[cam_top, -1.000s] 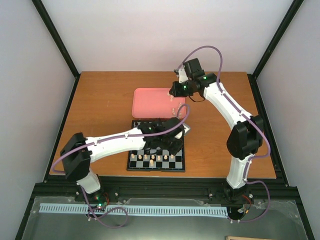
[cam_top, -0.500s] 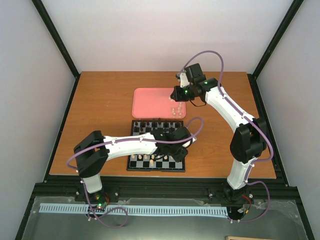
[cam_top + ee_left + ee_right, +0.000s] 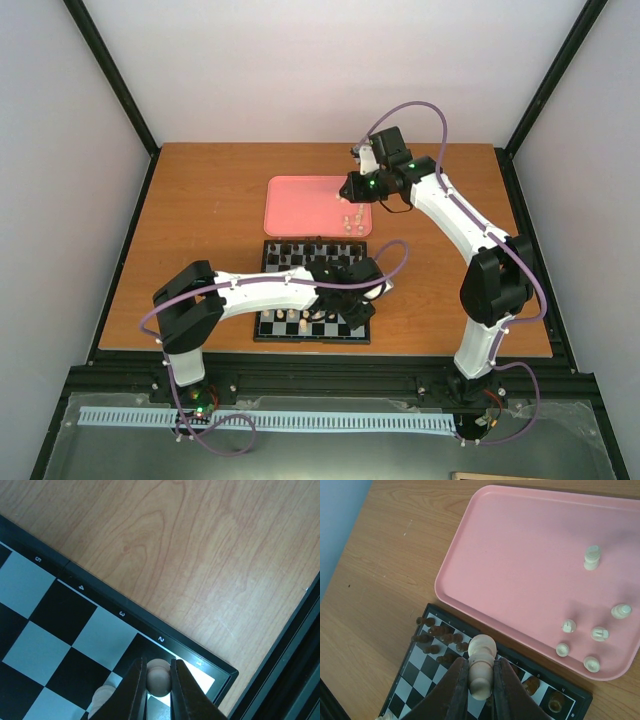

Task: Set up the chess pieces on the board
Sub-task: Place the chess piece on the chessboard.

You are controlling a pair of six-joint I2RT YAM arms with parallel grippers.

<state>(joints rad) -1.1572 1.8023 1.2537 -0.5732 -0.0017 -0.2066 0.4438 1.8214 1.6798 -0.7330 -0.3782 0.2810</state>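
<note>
The checkered board [image 3: 275, 290] lies at the table's middle, with a row of cream chess pieces [image 3: 297, 318] near its front edge. My left gripper [image 3: 159, 667] is shut on a cream piece [image 3: 159, 680] low over the board's [image 3: 75, 630] near-right corner; the top view shows the left gripper [image 3: 360, 308] there too. Another cream piece [image 3: 102, 697] stands one square away. My right gripper [image 3: 481, 667] is shut on a cream piece [image 3: 482, 650], held above the pink tray. Several cream pieces [image 3: 591, 558] remain on the pink tray [image 3: 520, 545].
Dark brown pieces [image 3: 437, 634] crowd the board's far rows. The pink tray [image 3: 300, 205] sits just behind the board. A black frame rail [image 3: 295, 655] runs beyond the board's corner, across a strip of bare wood.
My left arm has lowered its gripper toward the board's near-right corner, its elbow folding in. The right arm shifted slightly a second ago, then held still.
</note>
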